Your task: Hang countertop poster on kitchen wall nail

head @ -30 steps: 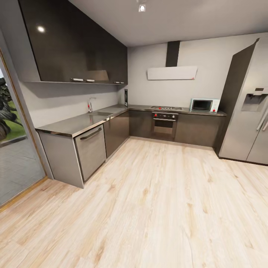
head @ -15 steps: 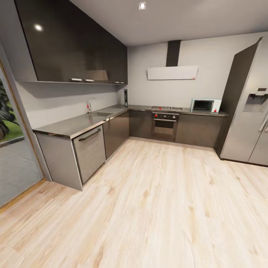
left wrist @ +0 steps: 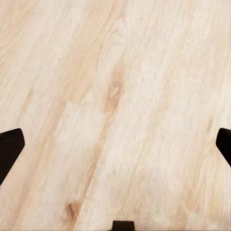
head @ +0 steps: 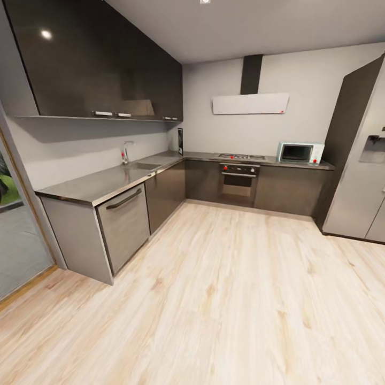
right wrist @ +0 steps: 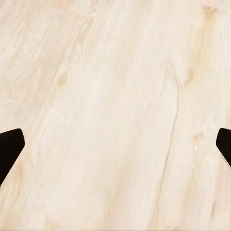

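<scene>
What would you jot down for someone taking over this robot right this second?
Left gripper: open, nothing held, above the wood floor.
Right gripper: open, nothing held, also above floor.
Poster: standing in the far corner of the kitchen countertop, against the wall beside the sink.
Done: nothing picked up yet.
Left: drive to the corner, grasp the poster, find a wall nail, too small to spot from here, and hang it.

Microwave (head: 300, 152) by fridge (head: 363, 176), white hood (head: 250, 103), faucet (head: 125, 151)
</scene>
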Robot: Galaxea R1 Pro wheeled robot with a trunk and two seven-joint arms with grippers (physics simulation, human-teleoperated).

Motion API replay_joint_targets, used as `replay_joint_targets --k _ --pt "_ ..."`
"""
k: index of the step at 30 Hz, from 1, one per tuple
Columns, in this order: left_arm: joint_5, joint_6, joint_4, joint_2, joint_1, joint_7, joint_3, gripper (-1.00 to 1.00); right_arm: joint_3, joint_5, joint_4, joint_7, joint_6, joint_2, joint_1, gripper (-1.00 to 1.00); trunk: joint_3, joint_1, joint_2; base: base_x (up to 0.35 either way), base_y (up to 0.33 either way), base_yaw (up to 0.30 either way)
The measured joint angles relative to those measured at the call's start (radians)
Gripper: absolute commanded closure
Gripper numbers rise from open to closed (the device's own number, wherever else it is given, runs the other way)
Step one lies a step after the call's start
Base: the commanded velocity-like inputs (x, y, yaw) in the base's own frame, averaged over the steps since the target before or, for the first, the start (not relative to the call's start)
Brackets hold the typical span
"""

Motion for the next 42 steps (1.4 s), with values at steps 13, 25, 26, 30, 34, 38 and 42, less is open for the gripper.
replay_joint_targets --k 13,25,26,30,34,38,42 --pt "0.000 0.001 0.000 0.003 0.000 0.001 0.000 -1.00 0.000 0.001 0.000 0.000 0.000 -0.003 0.000 -1.00 0.000 0.000 0.000 0.337 -0.070 0.000" --pt "0.000 0.001 0.001 0.004 0.000 0.001 0.001 -1.00 0.002 0.001 -0.001 -0.001 0.000 -0.002 0.000 -1.00 0.000 0.000 0.000 0.325 -0.135 0.000" --pt "0.000 0.001 0.001 0.004 0.000 0.001 0.001 -1.00 0.002 0.001 -0.001 -0.001 0.000 -0.002 0.000 -1.00 0.000 0.000 0.000 0.324 -0.118 0.000" --pt "0.000 0.001 0.001 0.003 0.000 0.001 0.001 -1.00 0.002 0.001 -0.001 -0.001 0.000 -0.002 0.000 -1.00 0.000 0.000 0.000 0.325 -0.100 0.000" --pt "0.000 0.001 0.001 0.003 0.000 0.002 0.002 -1.00 0.001 0.001 -0.001 -0.001 -0.001 -0.002 0.000 -1.00 0.000 0.000 0.000 0.333 -0.014 0.000" --pt "0.000 0.001 0.001 0.004 0.000 0.002 0.002 -1.00 0.001 0.001 -0.001 -0.001 -0.002 -0.002 0.000 -1.00 0.000 0.000 0.000 0.334 -0.005 0.000" --pt "0.000 0.001 0.001 0.004 0.000 0.002 0.002 -1.00 0.001 0.001 -0.001 -0.001 -0.002 -0.002 0.000 -1.00 0.000 0.000 0.000 0.334 -0.002 0.000"
